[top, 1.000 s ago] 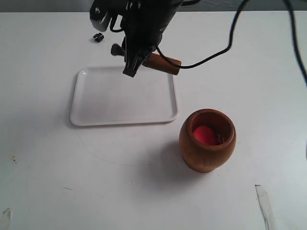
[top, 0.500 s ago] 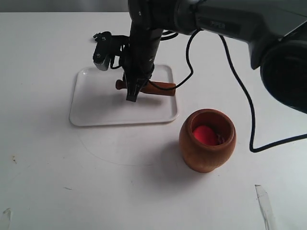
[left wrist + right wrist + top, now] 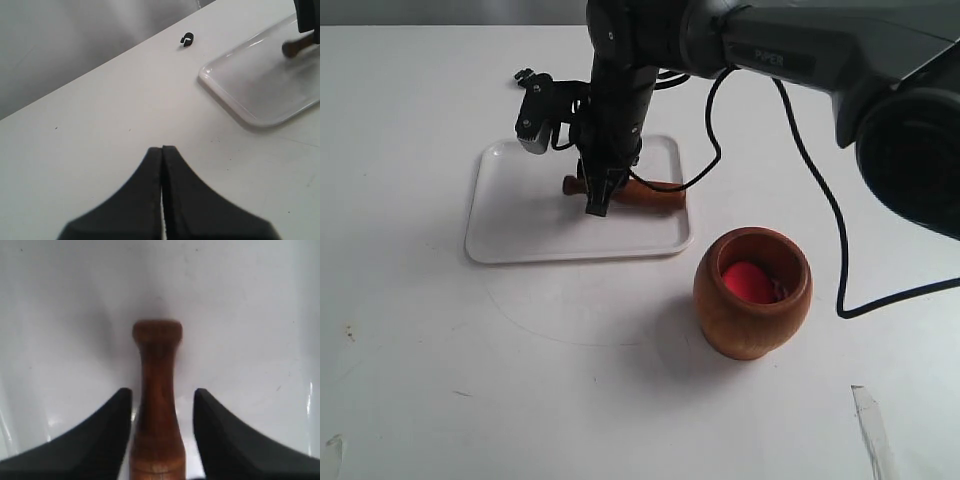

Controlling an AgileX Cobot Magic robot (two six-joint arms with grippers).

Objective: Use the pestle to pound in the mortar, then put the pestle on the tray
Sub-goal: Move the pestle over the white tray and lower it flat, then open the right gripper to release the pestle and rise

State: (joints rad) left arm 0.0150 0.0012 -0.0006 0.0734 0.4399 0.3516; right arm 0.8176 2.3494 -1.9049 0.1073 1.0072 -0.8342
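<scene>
On the tray (image 3: pixel 520 235), the pestle (image 3: pixel 655 195) now lies flat, lowered since half a second ago. Your right fingers (image 3: pixel 95 440) stand parted, straddling it without contact, and your left fingers (image 3: pixel 145 200) are pressed together above the desk (image 3: pixel 100 125). Placement looks complete.

- Bright, even light; the mortar (image 3: pixel 752 292) casts a soft shadow to its left.
- Right wrist view is slightly blurred, with glare streaks on the tray (image 3: pixel 250 315).

The pestle (image 3: pixel 156 390) and mortar (image 3: pixel 750 330) are smooth brown wood — the tray (image 3: pixel 520 225) glossy white plastic.
</scene>
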